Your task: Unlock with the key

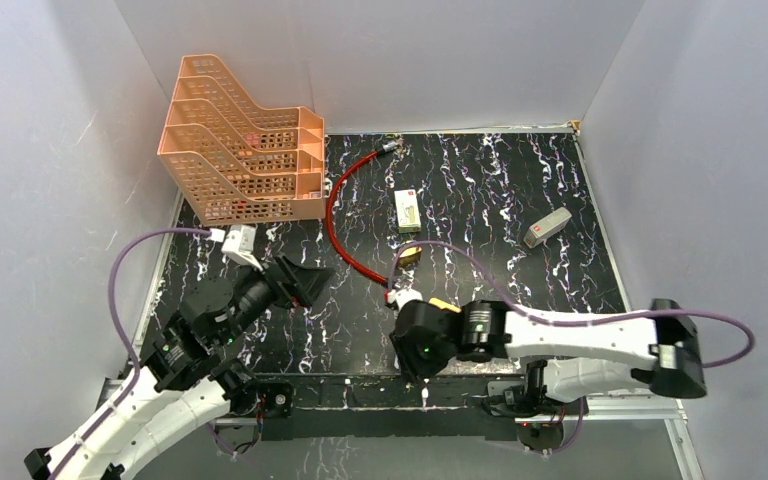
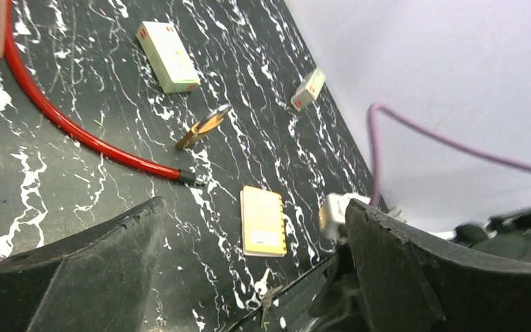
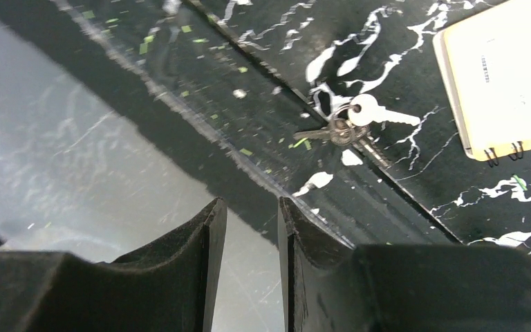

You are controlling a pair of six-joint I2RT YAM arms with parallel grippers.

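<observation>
The key (image 3: 349,124) lies in a small bunch on a ring, at the near edge of the black marbled mat and across its seam. It also shows in the left wrist view (image 2: 266,290). My right gripper (image 3: 249,204) hovers just short of the bunch, over the near edge, jaws a narrow gap apart and empty. In the top view the right gripper (image 1: 420,365) points toward the near edge. The brass padlock (image 1: 410,255) lies mid-table, also visible in the left wrist view (image 2: 204,128). My left gripper (image 1: 310,285) is wide open and empty, left of centre.
A red cable loop (image 1: 335,215) curves from the back to near the padlock. A yellow spiral notebook (image 2: 263,221) lies just beyond the keys. A white box (image 1: 408,210), a grey box (image 1: 547,228) and an orange file rack (image 1: 245,140) stand farther back.
</observation>
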